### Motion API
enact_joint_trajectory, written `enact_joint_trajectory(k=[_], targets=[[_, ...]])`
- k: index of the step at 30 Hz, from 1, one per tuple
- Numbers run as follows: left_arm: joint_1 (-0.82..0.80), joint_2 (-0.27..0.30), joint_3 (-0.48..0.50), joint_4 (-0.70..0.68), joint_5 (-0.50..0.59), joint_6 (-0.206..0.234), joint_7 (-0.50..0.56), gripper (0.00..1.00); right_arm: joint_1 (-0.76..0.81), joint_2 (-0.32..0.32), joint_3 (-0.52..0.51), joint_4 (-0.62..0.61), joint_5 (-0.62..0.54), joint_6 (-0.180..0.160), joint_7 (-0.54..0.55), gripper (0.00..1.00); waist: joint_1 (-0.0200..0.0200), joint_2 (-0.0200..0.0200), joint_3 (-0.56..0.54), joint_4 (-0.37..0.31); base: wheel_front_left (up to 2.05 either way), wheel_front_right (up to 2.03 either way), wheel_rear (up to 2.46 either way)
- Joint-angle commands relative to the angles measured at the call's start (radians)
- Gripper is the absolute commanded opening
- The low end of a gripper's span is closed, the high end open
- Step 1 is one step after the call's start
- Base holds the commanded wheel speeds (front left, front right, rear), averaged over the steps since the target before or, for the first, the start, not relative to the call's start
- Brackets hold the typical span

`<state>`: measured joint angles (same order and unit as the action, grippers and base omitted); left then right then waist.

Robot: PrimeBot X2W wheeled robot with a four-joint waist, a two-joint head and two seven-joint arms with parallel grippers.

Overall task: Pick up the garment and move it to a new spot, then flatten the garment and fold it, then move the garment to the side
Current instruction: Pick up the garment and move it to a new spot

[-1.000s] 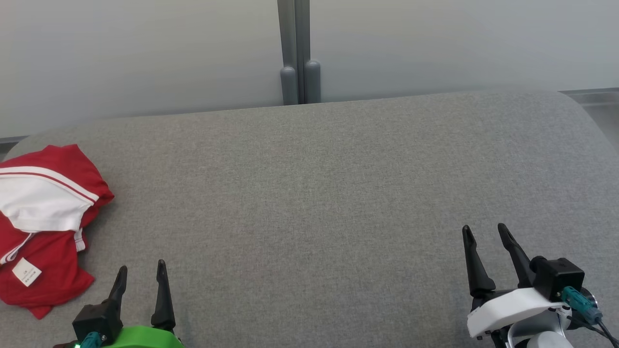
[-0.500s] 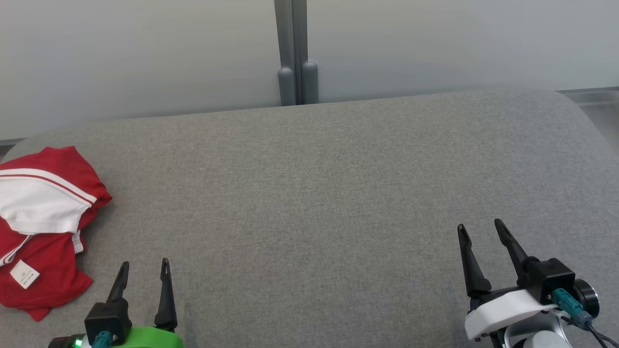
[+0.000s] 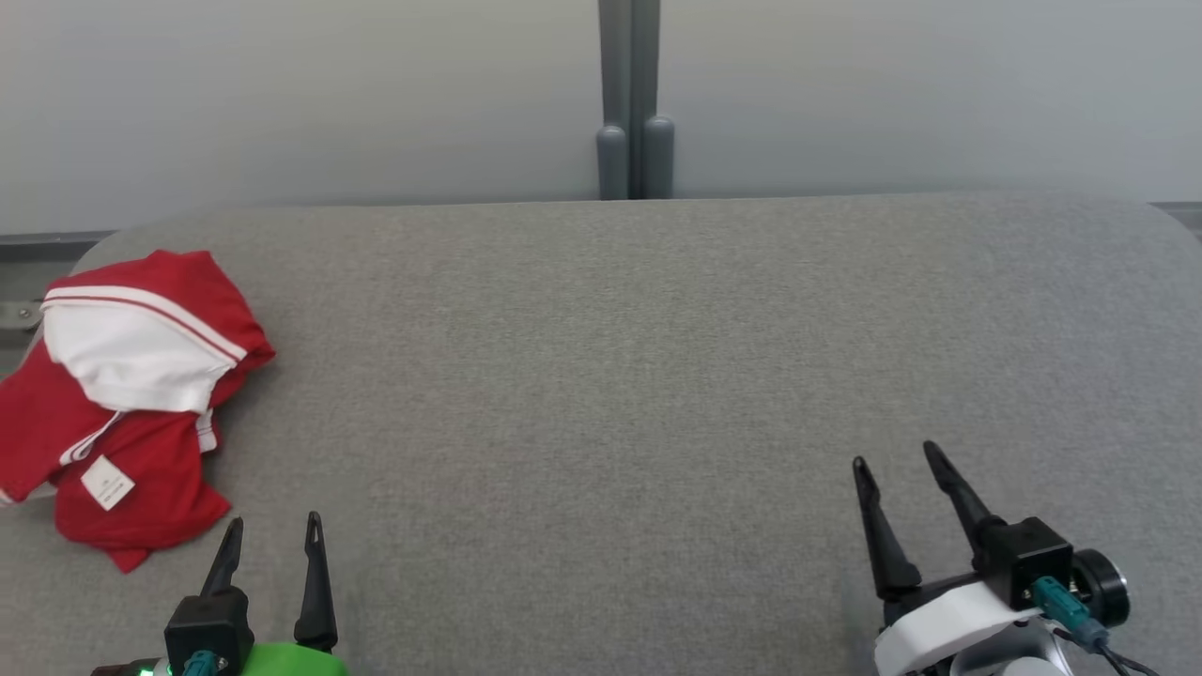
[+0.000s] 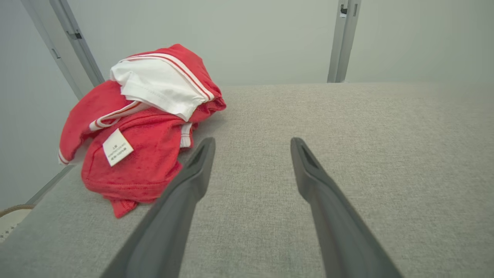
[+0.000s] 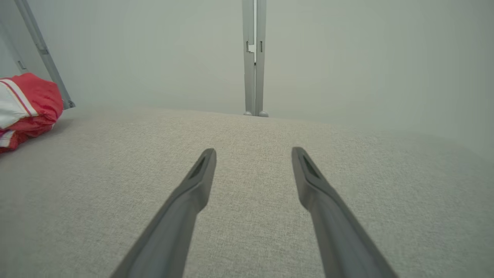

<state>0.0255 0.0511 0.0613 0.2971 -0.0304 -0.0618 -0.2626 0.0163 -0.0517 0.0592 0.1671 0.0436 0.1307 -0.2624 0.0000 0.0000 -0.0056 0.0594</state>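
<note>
A crumpled red garment (image 3: 141, 404) with white panels, stripes and a white label lies bunched at the left end of the grey padded surface (image 3: 620, 376). In the left wrist view the garment (image 4: 142, 127) sits just ahead and left of my fingers. My left gripper (image 3: 273, 521) is open and empty, a short way to the garment's near right. My right gripper (image 3: 897, 453) is open and empty near the front right, far from the cloth. The right wrist view catches the garment (image 5: 27, 108) at its left edge.
A grey post (image 3: 635, 103) splits the pale wall panels behind the surface. The surface's left edge (image 3: 56, 282) runs close beside the garment, with a rounded corner there. Bare grey fabric spreads across the middle and right.
The head camera has turned left, so the whole scene sits further right in the picture. Both grippers stay open and empty; the garment lies as before.
</note>
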Motion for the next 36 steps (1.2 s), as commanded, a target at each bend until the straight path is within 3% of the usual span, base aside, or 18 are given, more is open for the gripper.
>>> enact_joint_trajectory(k=[1, 12, 16, 25, 30, 36], targets=[[0.012, 0.006, 0.004, 0.004, 0.001, 0.004, -0.003, 1.00, 0.009, 0.000, 0.011, 0.005, 0.009, 0.000, -0.004, 1.00, 0.0000, 0.0000, -0.004, 0.076, 0.00, 0.00, 0.00], [0.059, 0.010, 0.054, 0.032, -0.014, 0.000, -0.003, 1.00, -0.050, -0.003, 0.240, 0.065, 0.042, 0.000, -0.004, 1.00, 0.0000, 0.0000, -0.006, 0.389, 0.00, 0.00, 0.00], [0.086, 0.018, 0.079, 0.042, -0.019, 0.001, -0.003, 1.00, -0.070, -0.004, 0.299, 0.090, 0.050, 0.000, -0.004, 1.00, 0.0000, 0.0000, -0.007, 0.450, 0.00, 0.00, 0.00], [0.113, 0.010, 0.119, 0.054, -0.029, 0.006, -0.003, 1.00, -0.063, -0.003, 0.305, 0.120, 0.055, 0.000, -0.004, 1.00, 0.0000, 0.0000, -0.006, 0.441, 0.00, 0.00, 0.00], [0.054, 0.008, 0.114, 0.069, -0.095, -0.046, -0.003, 1.00, -0.053, -0.004, 0.256, 0.121, 0.060, 0.000, -0.004, 1.00, 0.0000, 0.0000, 0.017, 0.380, 0.00, 0.00, 0.00], [-0.132, 0.118, 0.042, 0.148, -0.154, -0.069, -0.003, 1.00, -0.070, -0.036, 0.215, 0.102, 0.046, 0.000, -0.004, 1.00, 0.0000, 0.0000, 0.073, 0.296, 0.00, 0.00, 0.00]])
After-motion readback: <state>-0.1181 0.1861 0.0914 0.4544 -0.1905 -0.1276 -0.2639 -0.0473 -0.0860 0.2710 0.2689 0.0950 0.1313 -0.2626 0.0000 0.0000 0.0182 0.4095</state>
